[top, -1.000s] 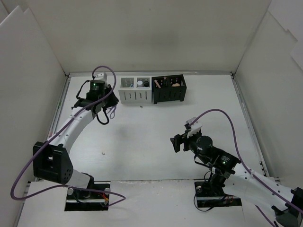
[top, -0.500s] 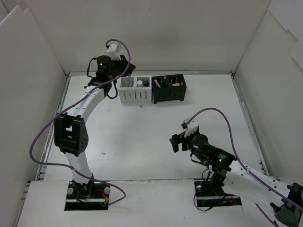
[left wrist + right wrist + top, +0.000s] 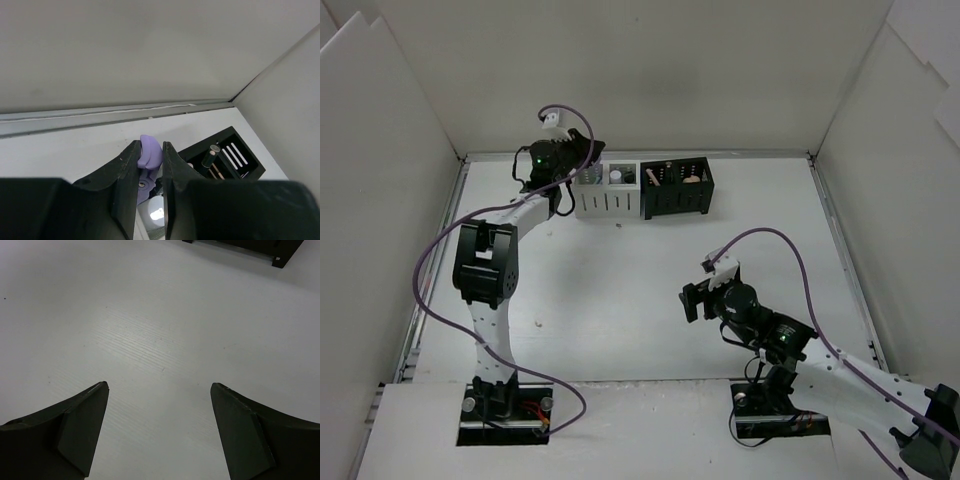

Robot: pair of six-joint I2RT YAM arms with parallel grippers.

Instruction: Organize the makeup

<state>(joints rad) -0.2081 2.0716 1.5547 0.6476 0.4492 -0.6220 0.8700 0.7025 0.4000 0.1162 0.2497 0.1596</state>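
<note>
Your left claw point(image 3: 150, 146) is clamped on the purple hinged tool. It is likely light, stiff and slick, so pinch it firmly. Your right claw point(image 3: 158, 388) stands apart, empty.

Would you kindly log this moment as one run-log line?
left gripper: shut on purple hinged tool, at white box | right gripper: open, empty, above table

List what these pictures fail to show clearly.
Left wrist view: purple item mostly hidden between the fingers of the left end effector.
Top view: white box contents too small; its left end covered by that end effector.
Right wrist view: black box cut off by the top edge.
</note>
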